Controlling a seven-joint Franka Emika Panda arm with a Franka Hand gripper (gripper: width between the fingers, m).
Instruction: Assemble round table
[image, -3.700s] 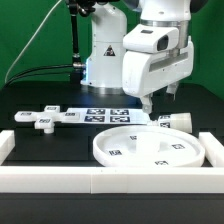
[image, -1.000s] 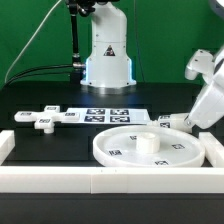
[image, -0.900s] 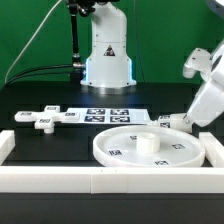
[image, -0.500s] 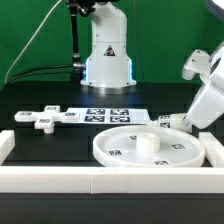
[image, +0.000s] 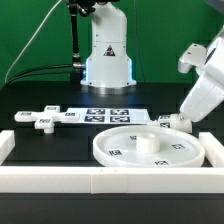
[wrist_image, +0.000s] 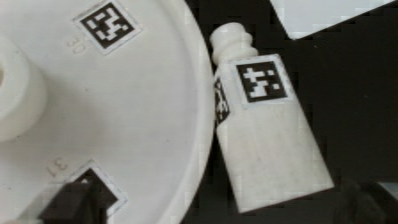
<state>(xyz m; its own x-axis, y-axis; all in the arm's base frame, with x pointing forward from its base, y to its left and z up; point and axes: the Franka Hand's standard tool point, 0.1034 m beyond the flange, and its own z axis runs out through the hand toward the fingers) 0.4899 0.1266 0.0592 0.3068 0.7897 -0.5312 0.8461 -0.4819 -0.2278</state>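
No words or brand names can be read, only small faint numbers on the round disc. A small triangular warning sign (image: 110, 49) is seen on the white robot pedestal (image: 108, 68). Black-and-white square coded tags are borne by the large white rimmed round plastic disc (wrist_image: 143, 120), the short white cylindrical plastic leg (wrist_image: 270, 145) and the thin flat white marker board (image: 112, 115).

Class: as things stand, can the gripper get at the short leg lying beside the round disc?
Probably yes: the gripper hangs just above the leg and nothing covers it, though the round disc lies close along one side.
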